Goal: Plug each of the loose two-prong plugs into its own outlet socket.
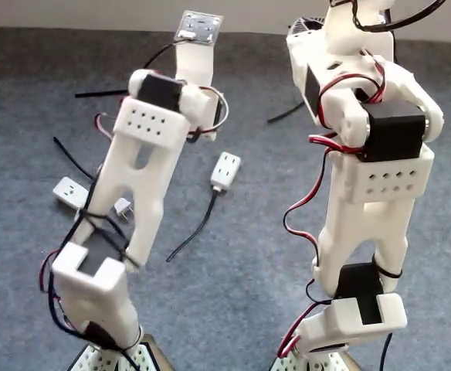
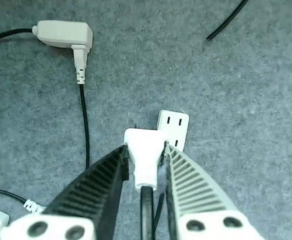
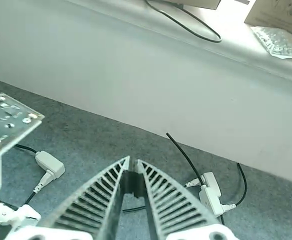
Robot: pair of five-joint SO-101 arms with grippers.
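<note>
- Two arms are standing side by side over the grey carpeted surface (image 1: 249, 263).
- Socket blocks in the high view: two are showing. One white socket block (image 1: 225, 170) is lying between the arms with a black cord (image 1: 198, 224) trailing from it. A second socket block (image 1: 69, 192) is lying out by the left arm.
- One loose two-prong plug (image 1: 123, 206) is lying just beside the left arm's long link, prongs showing.
- Left pincer (image 2: 145, 149) is clamping one white plug (image 2: 143, 167) between its ribbed fingers (image 2: 106, 175). The plug is looking blocky and plain white, with a black lead running back out between the fingers. Its prongs are hidden.
- The held plug is up in the air, with a white socket block (image 2: 173, 129) on the surface below. The two are not touching.
- One more white angled plug (image 2: 63, 34) is lying well apart from the pincer, with its black lead (image 2: 83, 120) running along the surface.
- Right pincer (image 3: 132, 161) is hanging above the surface near the white wall (image 3: 136, 75), jaws drawn together to a thin slit and gripping nothing.
</note>
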